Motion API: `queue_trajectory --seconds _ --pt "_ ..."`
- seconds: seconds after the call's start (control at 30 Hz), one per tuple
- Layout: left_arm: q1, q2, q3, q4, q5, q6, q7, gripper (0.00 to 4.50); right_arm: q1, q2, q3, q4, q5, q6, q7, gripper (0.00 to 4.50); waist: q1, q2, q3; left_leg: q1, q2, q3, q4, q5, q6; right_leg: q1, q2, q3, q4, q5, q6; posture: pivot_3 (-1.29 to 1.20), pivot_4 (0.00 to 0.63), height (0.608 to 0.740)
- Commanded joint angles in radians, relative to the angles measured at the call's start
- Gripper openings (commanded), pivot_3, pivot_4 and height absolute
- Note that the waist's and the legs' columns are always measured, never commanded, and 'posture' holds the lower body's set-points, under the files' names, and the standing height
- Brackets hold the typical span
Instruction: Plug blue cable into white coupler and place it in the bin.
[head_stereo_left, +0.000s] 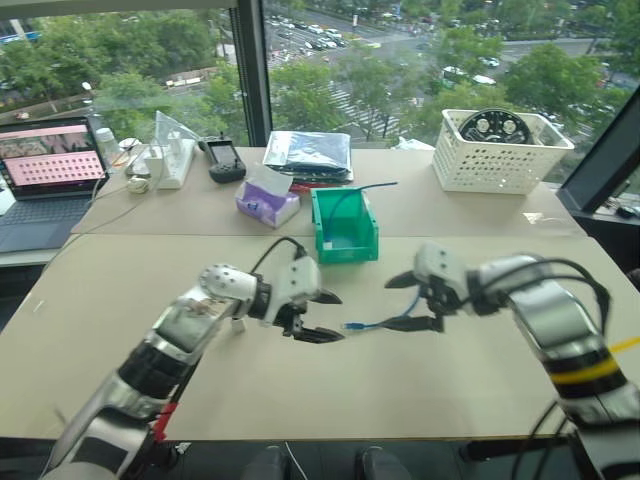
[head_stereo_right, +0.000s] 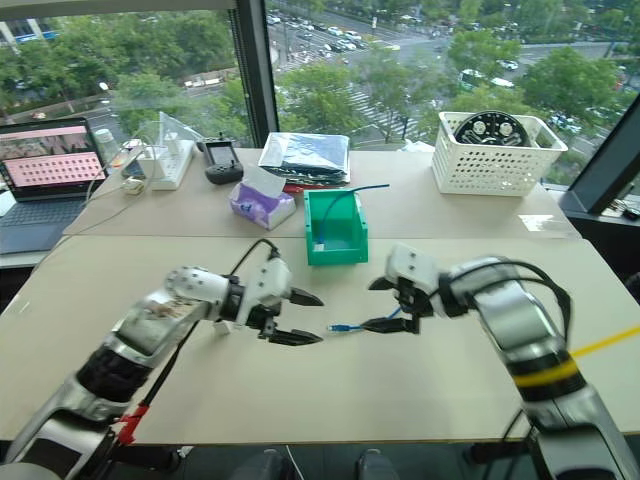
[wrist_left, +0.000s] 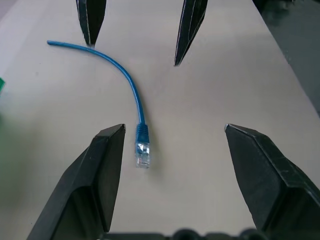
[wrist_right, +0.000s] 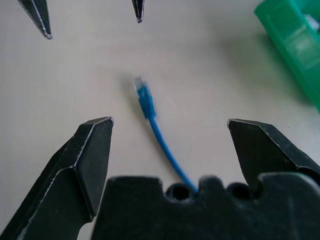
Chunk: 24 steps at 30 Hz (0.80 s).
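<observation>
While both arms reach inward over the table (head_stereo_left: 480, 380), left gripper (head_stereo_left: 322, 316) and right gripper (head_stereo_left: 412, 301) face each other, fingers spread, holding nothing. Blue cable (wrist_left: 131, 84) lies flat between them, near the bin (head_stereo_left: 343, 226).

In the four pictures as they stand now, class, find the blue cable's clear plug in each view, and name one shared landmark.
Left eye: the blue cable's plug lies on the table between the grippers.
Right eye: same spot.
Left wrist: between that gripper's open fingers.
Right wrist: ahead of the open fingers.
Landmark: the green bin.
</observation>
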Motion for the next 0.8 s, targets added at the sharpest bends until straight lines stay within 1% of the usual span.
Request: queue_trajectory --seconds 0.03,0.1,0.17,0.23,0.3,0.43,0.6,0.63,0.67,0.7,0.8 --pt "-0.034 -0.036 -0.039 0.113 0.091 -0.106 -0.008 3.41 0.070 -0.029 -0.111 -0.149 0.050 0.113 -0.081 4.28 -0.006 0.000 0.000 0.000 0.000 0.000 0.001 0.000 0.000 0.000 0.000 0.000 0.000 0.000 0.000 0.00 0.150 0.740" --pt "-0.047 -0.065 -0.042 0.163 0.115 -0.117 0.003 3.41 0.109 -0.035 -0.142 -0.199 0.070 0.154 -0.113 4.28 -0.008 0.000 0.000 0.000 0.001 0.000 0.003 0.000 0.000 0.000 0.000 0.001 0.001 -0.003 0.006 0.00 0.150 0.740" --pt "-0.071 -0.097 -0.036 0.202 0.131 -0.111 0.014 3.41 0.190 -0.038 -0.183 -0.276 0.125 0.213 -0.123 4.28 -0.008 0.000 0.000 -0.001 0.002 0.000 0.006 0.000 0.000 0.000 0.001 0.000 0.002 -0.004 0.006 0.00 0.150 0.740" --pt "-0.092 -0.129 -0.018 0.237 0.135 -0.095 0.029 3.41 0.276 -0.060 -0.211 -0.328 0.147 0.234 -0.128 4.28 -0.003 0.000 0.000 -0.002 0.002 -0.002 0.007 0.000 0.000 0.001 0.001 -0.001 0.002 -0.004 0.007 0.00 0.150 0.740" --pt "-0.107 -0.140 -0.021 0.270 0.159 -0.108 0.030 3.41 0.335 -0.072 -0.245 -0.365 0.167 0.254 -0.144 4.28 0.000 0.000 0.000 -0.003 0.001 -0.003 0.009 0.000 0.000 0.001 0.000 -0.001 0.002 -0.004 0.008 0.00 0.150 0.740" --pt "-0.123 -0.156 -0.024 0.318 0.190 -0.123 0.030 3.41 0.381 -0.084 -0.285 -0.403 0.203 0.274 -0.175 4.28 -0.005 0.000 0.000 -0.004 0.001 -0.003 0.010 0.000 0.001 0.001 0.000 0.001 0.001 -0.004 0.009 0.00 0.150 0.740" --pt "-0.132 -0.188 -0.017 0.359 0.193 -0.111 0.010 3.41 0.391 -0.102 -0.292 -0.413 0.221 0.273 -0.213 4.28 -0.002 0.000 0.000 -0.004 0.001 -0.003 0.010 0.000 0.001 0.001 0.000 0.000 0.002 -0.004 0.009 0.00 0.150 0.740" --pt "-0.132 -0.194 -0.017 0.367 0.194 -0.107 0.007 2.90 0.391 -0.105 -0.291 -0.411 0.224 0.271 -0.218 4.38 -0.002 0.000 0.000 -0.004 0.001 -0.003 0.010 0.000 0.001 0.001 0.000 0.000 0.002 -0.004 0.009 0.00 0.150 0.740" --pt "-0.132 -0.199 -0.019 0.373 0.197 -0.100 0.003 2.74 0.389 -0.109 -0.290 -0.410 0.227 0.272 -0.224 4.38 -0.001 0.000 0.000 -0.004 0.001 -0.003 0.010 0.000 0.001 0.001 0.000 0.000 0.002 -0.004 0.009 0.00 0.150 0.740" --pt "-0.132 -0.202 -0.019 0.377 0.199 -0.095 0.000 2.43 0.388 -0.112 -0.288 -0.410 0.230 0.272 -0.229 4.38 0.000 0.000 0.000 -0.005 0.001 -0.003 0.010 0.000 0.001 0.001 0.000 0.000 0.001 -0.004 0.009 0.00 0.150 0.740" --pt "-0.130 -0.205 -0.019 0.384 0.210 -0.086 -0.005 1.24 0.376 -0.120 -0.283 -0.416 0.251 0.287 -0.245 4.38 0.000 0.000 0.000 -0.005 0.001 -0.003 0.011 0.000 0.001 0.001 0.000 0.000 0.001 -0.004 0.009 0.00 0.150 0.740"
